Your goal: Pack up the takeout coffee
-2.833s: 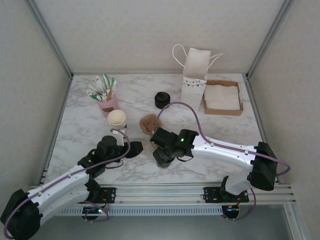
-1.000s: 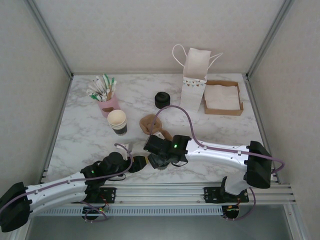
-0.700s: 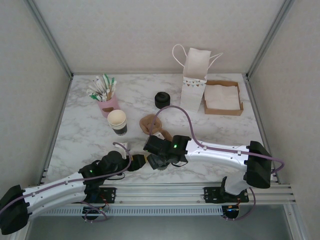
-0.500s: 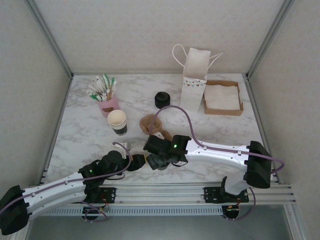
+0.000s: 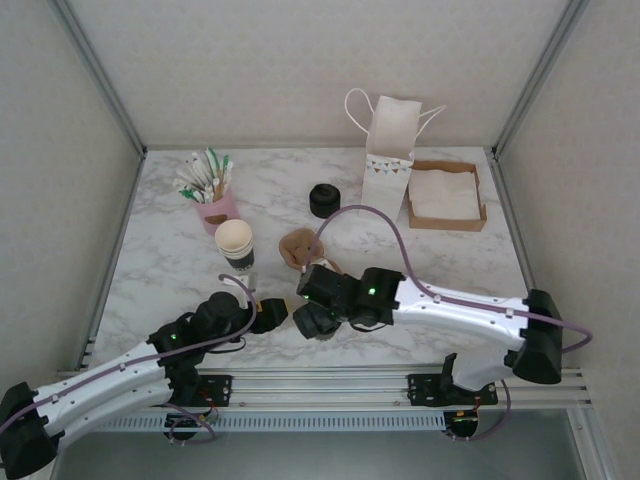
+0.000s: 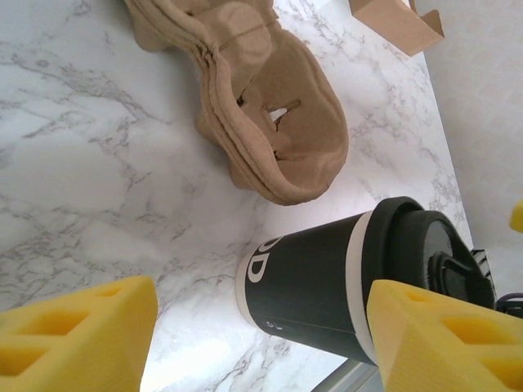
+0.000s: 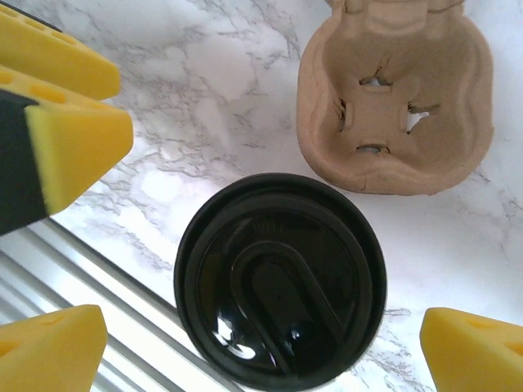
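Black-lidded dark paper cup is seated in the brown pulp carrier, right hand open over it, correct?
No: the black-lidded dark paper cup stands on the marble table beside the brown pulp carrier, as the right wrist view shows. The right hand is open over it.

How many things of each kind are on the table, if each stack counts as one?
Lidded coffee cup: 1
Stack of lidless cups: 1
Pile of black lids: 1
Pulp carrier stack: 1
Pink holder: 1
Paper bag: 1
Cardboard box: 1
Total: 7
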`<state>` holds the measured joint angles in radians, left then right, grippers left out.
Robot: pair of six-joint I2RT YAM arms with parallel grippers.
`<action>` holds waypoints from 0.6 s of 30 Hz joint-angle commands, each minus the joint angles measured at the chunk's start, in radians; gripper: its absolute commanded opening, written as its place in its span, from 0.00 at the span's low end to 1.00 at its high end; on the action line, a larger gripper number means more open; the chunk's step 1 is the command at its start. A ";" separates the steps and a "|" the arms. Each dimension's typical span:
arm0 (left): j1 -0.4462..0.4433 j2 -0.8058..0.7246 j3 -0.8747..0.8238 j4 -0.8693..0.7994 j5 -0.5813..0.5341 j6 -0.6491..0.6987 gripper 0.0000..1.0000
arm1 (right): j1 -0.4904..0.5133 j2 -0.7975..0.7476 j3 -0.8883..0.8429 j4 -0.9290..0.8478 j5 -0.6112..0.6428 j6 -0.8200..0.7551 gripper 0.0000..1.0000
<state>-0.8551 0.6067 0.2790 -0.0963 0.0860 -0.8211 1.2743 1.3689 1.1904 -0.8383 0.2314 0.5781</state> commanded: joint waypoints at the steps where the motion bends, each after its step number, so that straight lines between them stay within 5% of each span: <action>1: 0.020 0.012 0.086 -0.050 0.022 0.051 0.71 | 0.012 -0.113 -0.050 -0.012 -0.011 0.048 0.98; 11: 0.047 0.161 0.244 -0.072 0.109 0.146 0.73 | -0.004 -0.420 -0.344 0.114 -0.138 0.132 0.88; 18: 0.048 0.267 0.275 -0.026 0.158 0.177 0.73 | -0.136 -0.535 -0.528 0.313 -0.295 0.229 0.71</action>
<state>-0.8150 0.8562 0.5232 -0.1467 0.2035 -0.6792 1.1873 0.8639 0.7155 -0.6445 0.0277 0.7383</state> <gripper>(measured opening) 0.731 0.735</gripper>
